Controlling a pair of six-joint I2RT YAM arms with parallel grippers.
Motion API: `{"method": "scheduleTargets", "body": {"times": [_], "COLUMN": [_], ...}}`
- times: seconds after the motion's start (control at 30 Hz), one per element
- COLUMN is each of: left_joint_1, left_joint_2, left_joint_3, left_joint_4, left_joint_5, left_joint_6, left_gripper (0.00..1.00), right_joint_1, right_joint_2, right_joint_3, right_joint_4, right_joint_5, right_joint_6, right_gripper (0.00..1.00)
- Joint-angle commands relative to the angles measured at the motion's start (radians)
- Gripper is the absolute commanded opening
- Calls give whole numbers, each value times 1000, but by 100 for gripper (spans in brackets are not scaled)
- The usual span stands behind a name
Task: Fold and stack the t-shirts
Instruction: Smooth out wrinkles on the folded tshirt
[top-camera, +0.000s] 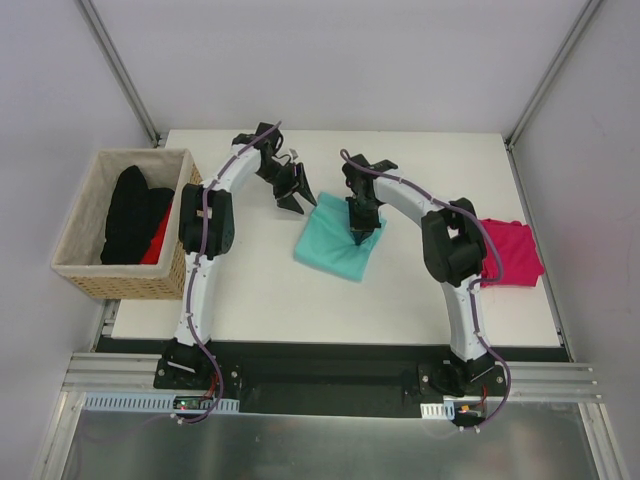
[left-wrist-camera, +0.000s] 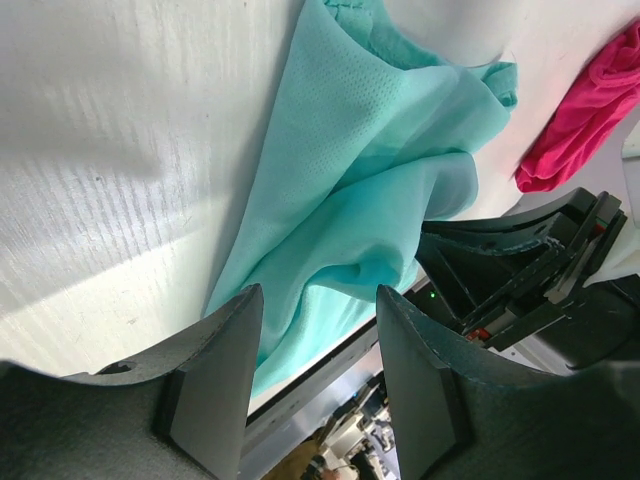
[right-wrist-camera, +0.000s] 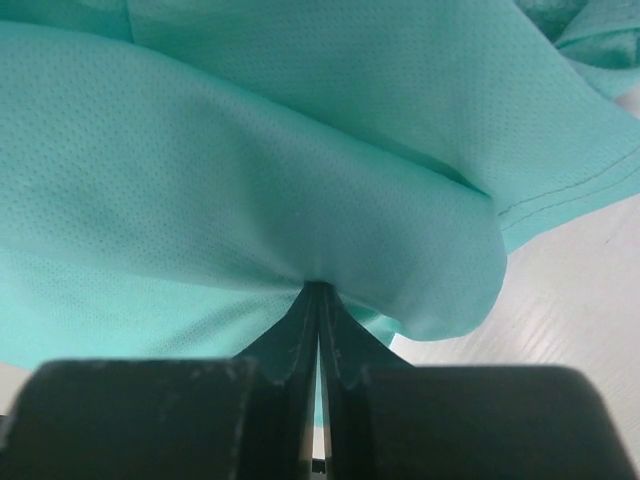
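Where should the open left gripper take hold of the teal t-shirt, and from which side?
Probably the far-left corner of the teal t-shirt, coming from the left: that edge lies free beside the left gripper, while the right gripper pinches its right part.

The teal t-shirt (right-wrist-camera: 300, 150) is shown as a fine pin-holed knit — thin cloth with a faint sheen. The magenta t-shirt (top-camera: 512, 250), at the right edge of the table (top-camera: 260, 295), is seen as soft matt cloth. The table is rendered white, matt, lightly streaked. The left gripper (left-wrist-camera: 320, 300) is made out in matt black plastic, faintly grainy. Beside the left edge, a basket (top-camera: 125, 285) is woven of rough wicker — lined with pale cloth.
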Motion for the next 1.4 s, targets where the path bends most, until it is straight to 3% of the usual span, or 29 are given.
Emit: {"method": "scheduleTargets", "body": {"times": [0.0, 0.13, 0.3, 0.47, 0.87, 1.37], "left_joint_1": [0, 1, 4, 4, 12, 18], "left_joint_2": [-62, -77, -116, -174, -376, -484], "left_joint_3": [-12, -16, -53, -105, -222, -299], "left_joint_4": [-15, -15, -15, -15, -24, -59], "left_joint_5": [-4, -8, -21, -35, -91, -124], "left_joint_6": [7, 4, 10, 10, 14, 21], "left_gripper": [49, 49, 49, 49, 49, 49], "right_joint_1": [3, 7, 9, 6, -94, -175], "right_joint_2": [0, -25, -100, -76, 156, 225], "right_joint_3": [48, 91, 131, 154, 363, 392], "right_joint_4": [-19, -66, -82, -83, -65, -8], "right_joint_5": [-3, 36, 106, 140, 76, -61], "right_joint_6": [-2, -13, -25, -47, -90, -85], "right_gripper": [3, 4, 12, 17, 17, 18]}}
